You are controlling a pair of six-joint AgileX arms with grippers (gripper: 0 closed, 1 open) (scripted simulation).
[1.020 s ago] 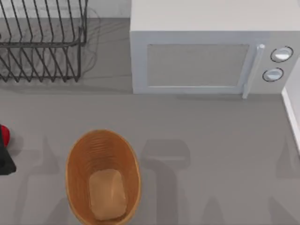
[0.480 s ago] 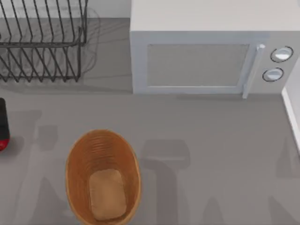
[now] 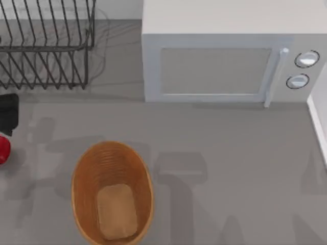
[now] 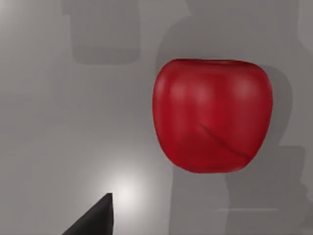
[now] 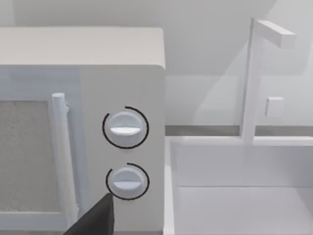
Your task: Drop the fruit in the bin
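The fruit, a glossy red apple (image 3: 2,150), lies on the grey table at the far left edge; in the left wrist view the apple (image 4: 212,115) is close and nothing grips it. My left gripper (image 3: 7,115) is a black shape at the left edge, just behind the apple and apart from it. A dark tip of the left gripper (image 4: 95,220) pokes in beside the apple. The bin, an oval orange-brown wicker basket (image 3: 82,173), stands at the front, to the right of the apple. The right gripper (image 5: 95,218) faces the microwave's knobs.
A black wire dish rack (image 3: 46,46) stands at the back left. A white microwave (image 3: 225,56) fills the back right, with its two knobs (image 5: 125,128) and door handle (image 5: 61,156). A white sink with a tap (image 5: 254,78) lies beyond the microwave.
My left arm's black end moved along the left edge from in front of the apple to behind it. The apple and the basket stayed put.
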